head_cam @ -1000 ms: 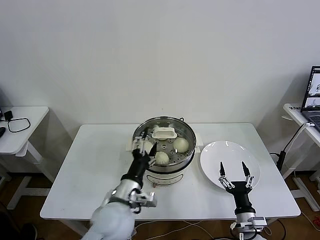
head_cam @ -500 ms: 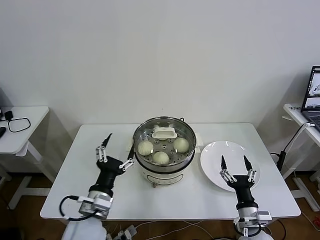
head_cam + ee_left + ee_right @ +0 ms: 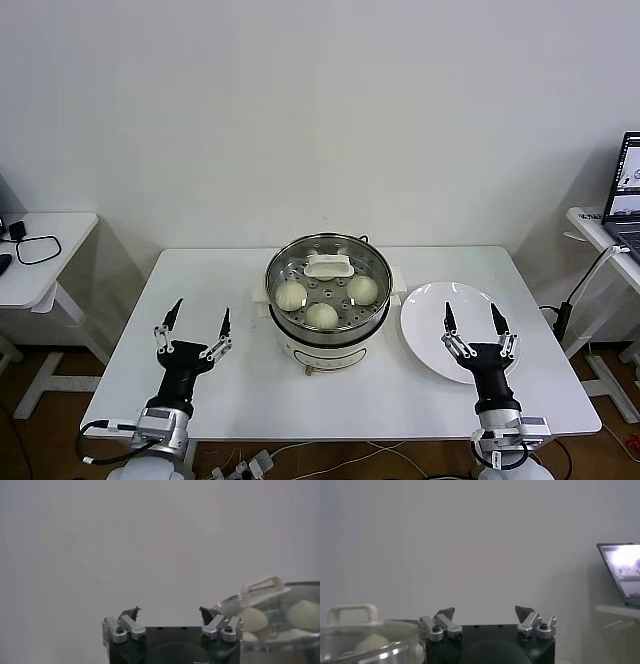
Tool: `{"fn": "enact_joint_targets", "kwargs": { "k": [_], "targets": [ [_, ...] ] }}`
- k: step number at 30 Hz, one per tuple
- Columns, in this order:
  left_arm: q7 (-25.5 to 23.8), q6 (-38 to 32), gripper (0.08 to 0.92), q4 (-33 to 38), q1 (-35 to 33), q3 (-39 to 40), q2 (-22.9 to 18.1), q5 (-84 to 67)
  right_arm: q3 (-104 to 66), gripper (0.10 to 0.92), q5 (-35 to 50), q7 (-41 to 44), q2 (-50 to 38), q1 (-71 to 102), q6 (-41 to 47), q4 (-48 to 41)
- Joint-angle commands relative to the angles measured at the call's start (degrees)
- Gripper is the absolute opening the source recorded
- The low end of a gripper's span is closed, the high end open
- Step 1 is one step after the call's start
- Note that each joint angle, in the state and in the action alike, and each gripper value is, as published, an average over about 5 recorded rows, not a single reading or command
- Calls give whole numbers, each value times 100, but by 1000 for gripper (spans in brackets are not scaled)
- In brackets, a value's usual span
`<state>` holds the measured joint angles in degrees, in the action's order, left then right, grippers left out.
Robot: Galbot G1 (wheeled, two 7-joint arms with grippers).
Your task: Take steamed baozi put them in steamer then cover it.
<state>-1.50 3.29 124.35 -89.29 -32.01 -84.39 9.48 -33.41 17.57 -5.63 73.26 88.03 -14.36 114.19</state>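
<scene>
The steamer (image 3: 325,335) stands mid-table with a glass lid (image 3: 372,268) resting on it, the lid's white handle (image 3: 328,266) on top. Through the lid I see three steamed baozi (image 3: 291,295) (image 3: 321,315) (image 3: 362,289) on the perforated tray. My left gripper (image 3: 200,310) points level toward the wall, open and holding nothing, over the table left of the steamer. My right gripper (image 3: 470,310) is also open and holds nothing, in front of the white plate (image 3: 430,305). The left wrist view shows its gripper (image 3: 169,610) with the steamer (image 3: 300,652) and baozi (image 3: 252,619) beside it. The right wrist view shows its gripper (image 3: 485,611) and the lid (image 3: 390,630).
The white plate to the right of the steamer has nothing on it. A laptop (image 3: 628,190) sits on a stand at the far right. A small side table (image 3: 60,225) with a black cable is at the far left.
My left gripper has drawn back from the steamer's rim to the table's left front and now points level toward the wall, apart from the lid. The right gripper shifted slightly.
</scene>
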Motion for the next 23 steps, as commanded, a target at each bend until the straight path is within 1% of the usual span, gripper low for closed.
{"fn": "enact_joint_targets", "kwargs": {
  "k": [1,23],
  "targets": [
    [-73,-280,823,-127,-221,-345,-172,-493,-52,823,-102,-1,51,77,210,204],
    [-199,-305,823,216,-474,-33,-54,-369,-135,823,-285,-76,81,321,350,470]
  ]
}}
